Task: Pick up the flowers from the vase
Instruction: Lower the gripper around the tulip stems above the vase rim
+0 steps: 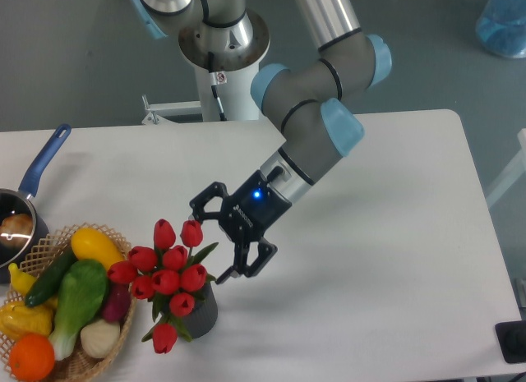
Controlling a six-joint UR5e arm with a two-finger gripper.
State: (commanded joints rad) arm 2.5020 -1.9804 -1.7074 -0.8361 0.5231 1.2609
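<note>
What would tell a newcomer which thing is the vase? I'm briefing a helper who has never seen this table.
Start at the wicker basket of vegetables at the table's front left corner. Just to its right stands the vase, a short dark grey cylinder mostly hidden under red tulips. Unlike the blue-handled saucepan further back, it has no handle and holds flowers.
</note>
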